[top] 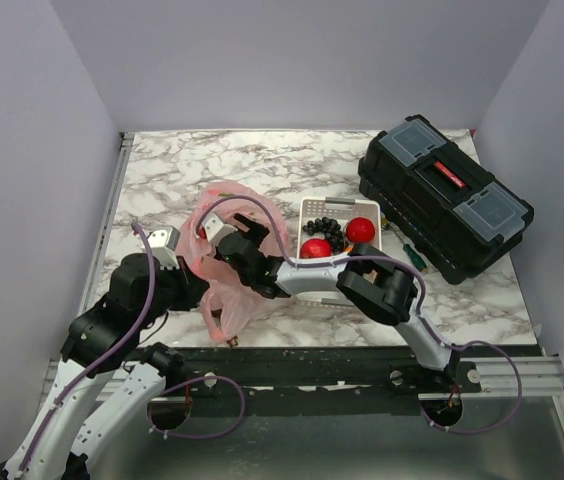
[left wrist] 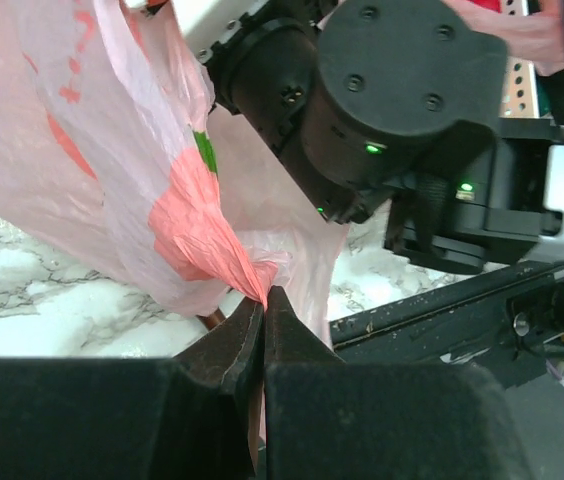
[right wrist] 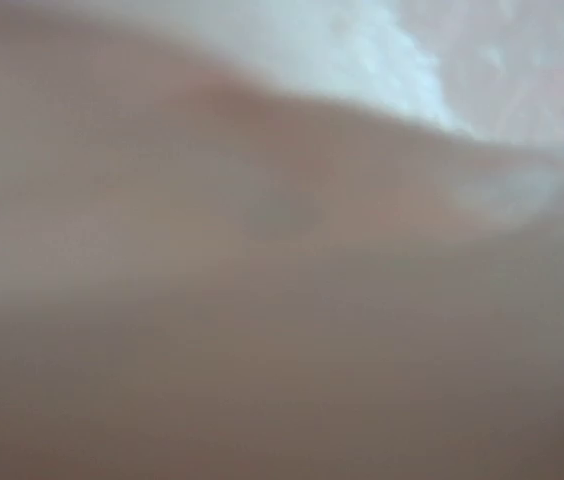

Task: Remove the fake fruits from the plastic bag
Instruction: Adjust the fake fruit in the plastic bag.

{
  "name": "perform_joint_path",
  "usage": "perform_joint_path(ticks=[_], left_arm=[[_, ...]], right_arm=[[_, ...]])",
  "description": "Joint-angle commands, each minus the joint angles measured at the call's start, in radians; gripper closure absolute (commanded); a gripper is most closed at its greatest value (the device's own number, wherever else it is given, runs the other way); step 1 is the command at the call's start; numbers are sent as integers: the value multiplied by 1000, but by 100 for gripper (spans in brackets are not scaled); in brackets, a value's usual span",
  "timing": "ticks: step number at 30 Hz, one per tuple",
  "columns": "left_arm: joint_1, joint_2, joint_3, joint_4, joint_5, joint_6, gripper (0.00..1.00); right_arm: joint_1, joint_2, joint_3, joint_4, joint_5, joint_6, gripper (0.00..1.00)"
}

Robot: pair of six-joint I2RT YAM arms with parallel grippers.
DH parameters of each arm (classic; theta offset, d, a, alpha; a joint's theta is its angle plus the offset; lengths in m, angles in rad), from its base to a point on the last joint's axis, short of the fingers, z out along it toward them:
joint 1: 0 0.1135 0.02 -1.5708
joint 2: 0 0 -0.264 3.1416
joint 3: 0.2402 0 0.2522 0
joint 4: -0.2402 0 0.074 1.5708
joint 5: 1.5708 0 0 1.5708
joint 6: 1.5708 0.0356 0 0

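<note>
Pink plastic bag (top: pixel 224 300) lies centre-left on the table (top: pixel 182 160); our left tool (left wrist: pixel 264 300) pinches its fold tight; our right tool (top: pixel 234 240) reaches inside, width we cannot tell; grape bunch (top: pixel 334 232) and two red fruits (top: pixel 362 229) sit in the white tray (top: pixel 307 210) beside.

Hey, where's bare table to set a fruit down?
Bare table lies behind the plastic bag, left of the toolbox, and in front of the toolbox. It's crowded between bag and white tray, where the right arm reaches.

Black toolbox (top: pixel 444 196) far rt on marble table (top: pixel 177 170); white tray (top: pixel 324 204) just left; green-handled screwdriver (top: pixel 411 252) btwn.
</note>
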Motion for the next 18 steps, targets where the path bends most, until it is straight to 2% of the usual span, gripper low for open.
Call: perform_joint_path(ticks=[1, 4, 8, 18], left_arm=[[3, 5, 51, 1, 43, 11, 100], [2, 12, 53, 0, 45, 13, 100], [2, 16, 53, -4, 47, 15, 100], [2, 30, 31, -27, 88, 2, 100]], right_arm=[[-34, 59, 63, 8, -13, -41, 7], [-60, 68, 99, -1, -35, -28, 0], [-88, 96, 165, -47, -61, 16, 0], [-134, 234, 338, -35, -18, 63, 0]])
